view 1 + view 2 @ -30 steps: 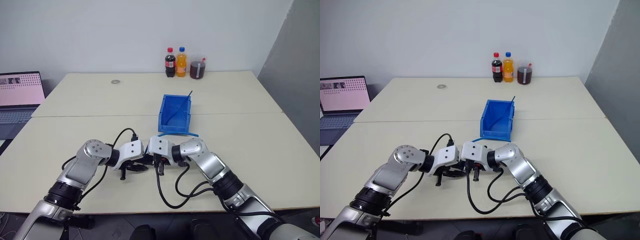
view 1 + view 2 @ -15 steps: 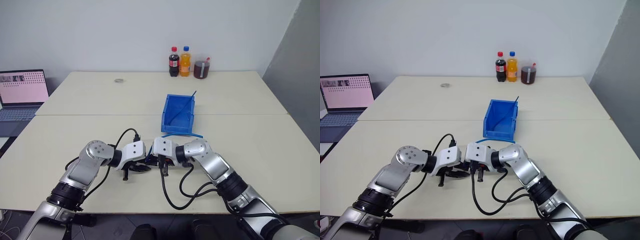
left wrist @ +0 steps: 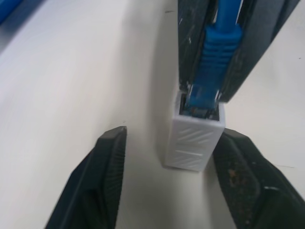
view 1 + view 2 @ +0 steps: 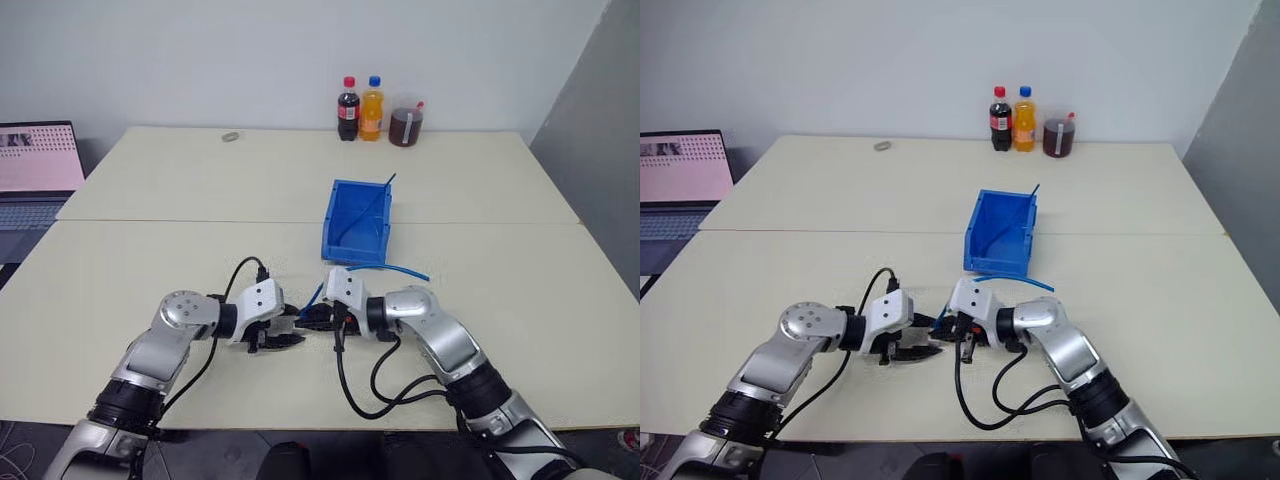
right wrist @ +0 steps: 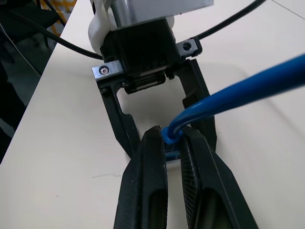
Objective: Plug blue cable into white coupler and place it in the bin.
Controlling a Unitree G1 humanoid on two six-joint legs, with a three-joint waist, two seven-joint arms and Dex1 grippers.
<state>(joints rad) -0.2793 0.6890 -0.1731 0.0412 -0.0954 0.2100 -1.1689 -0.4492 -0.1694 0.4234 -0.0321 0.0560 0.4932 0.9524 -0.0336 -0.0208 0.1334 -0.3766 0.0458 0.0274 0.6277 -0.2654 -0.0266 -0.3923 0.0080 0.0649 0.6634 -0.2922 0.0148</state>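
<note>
We see the blue cable [image 3: 211, 59] with its plug end seated in the socket of the white coupler [image 3: 195, 138]. The coupler is held above the tabletop [image 4: 150, 250], near the front edge, between the two grippers.

The right gripper [image 5: 172, 143] is pinched narrow on the cable's blue boot, just above the coupler. From there the cable rises out of the grip and runs back toward the bin [image 4: 355, 222], with a stretch of it hanging above the tabletop just in front of the bin's lowered lip.

The left gripper [image 3: 167, 143] stands wide, holding nothing. Its two black fingers [image 3: 100, 181] flank the coupler; one finger is well clear of it, the other is close beside it, and we cannot tell whether it touches.

The bin sits open on the tabletop beyond the grippers, with a thin dark blue cable [image 4: 365, 208] leaning inside it.

At the far edge of the tabletop stand two bottles [image 4: 359, 108] and a jar [image 4: 404, 127] of dark liquid. A small ring [image 4: 230, 137] lies further left. A laptop [image 4: 38, 170] stands off the left side.
</note>
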